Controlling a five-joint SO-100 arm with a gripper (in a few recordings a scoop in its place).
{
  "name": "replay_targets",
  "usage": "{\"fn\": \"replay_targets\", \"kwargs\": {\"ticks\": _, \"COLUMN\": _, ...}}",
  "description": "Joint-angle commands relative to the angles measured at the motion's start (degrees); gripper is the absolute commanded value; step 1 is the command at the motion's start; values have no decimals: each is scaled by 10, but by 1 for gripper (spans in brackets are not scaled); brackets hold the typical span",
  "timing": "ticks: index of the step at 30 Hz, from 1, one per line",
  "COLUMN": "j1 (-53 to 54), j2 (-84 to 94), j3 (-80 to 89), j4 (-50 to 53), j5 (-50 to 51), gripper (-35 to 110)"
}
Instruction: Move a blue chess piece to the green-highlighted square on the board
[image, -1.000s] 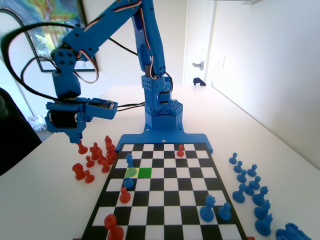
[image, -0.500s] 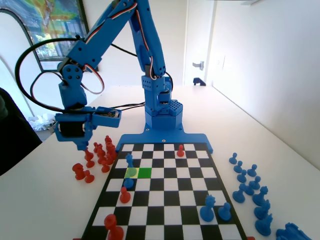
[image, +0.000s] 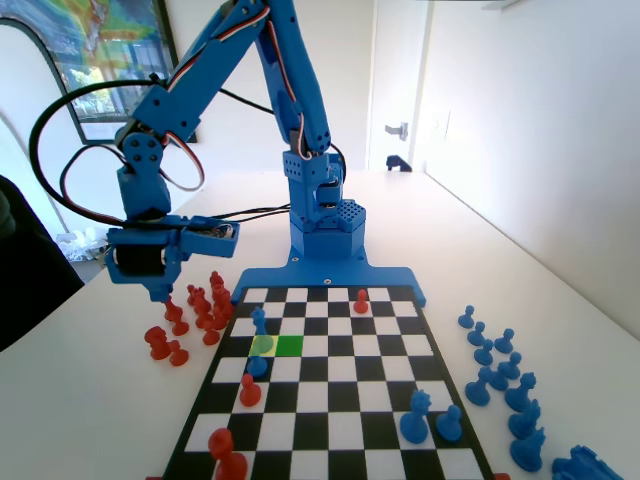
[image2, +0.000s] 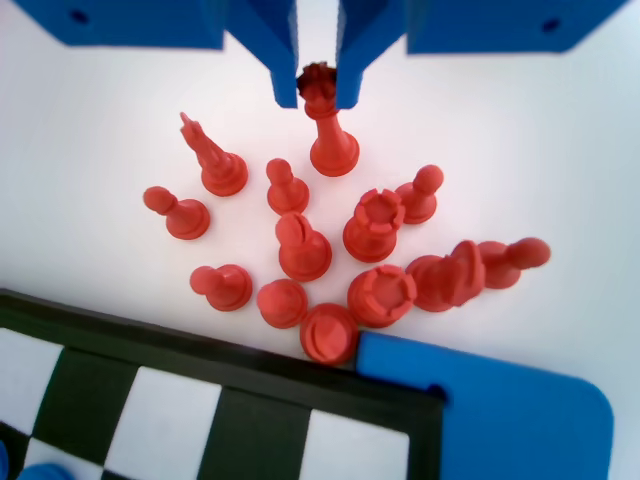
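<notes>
Gripper (image2: 318, 88) off the board (image: 330, 400), over the red captured pieces on the desk (image: 90, 400); fingers (image2: 278, 60) closed at the crown of a red queen (image2: 328, 125); blue chess piece (image: 259, 321) stands just behind the yellow-green square, diagonally adjacent to the green-highlighted square (image: 290, 346); advisable: leave the queen upright, lift clear, then approach vertically.

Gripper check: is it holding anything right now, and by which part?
The gripper has its jaws either side of a red chess piece's crowned head, off the board among the red pieces; a firm grip cannot be told.
</notes>
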Motion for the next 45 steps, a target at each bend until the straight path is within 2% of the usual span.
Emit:
{"fn": "replay_targets", "kwargs": {"ticks": 1, "j1": 7, "j2": 12, "j3": -8, "j4": -5, "j5": -15, "gripper": 4}}
{"fn": "replay_targets", "kwargs": {"ticks": 17, "j1": -2, "j2": 12, "j3": 40, "j4": -66, "j5": -40, "gripper": 7}}
{"fn": "replay_targets", "kwargs": {"ticks": 26, "j1": -4, "j2": 14, "j3": 45, "j4": -60, "j5": -55, "gripper": 10}}
{"fn": "replay_targets", "kwargs": {"ticks": 34, "j1": 7, "j2": 33, "j3": 16, "j4": 17, "j5": -83, "gripper": 14}}
{"fn": "replay_targets", "kwargs": {"ticks": 45, "j1": 10, "j2": 88, "j3": -62, "j4": 194, "j5": -113, "gripper": 14}}
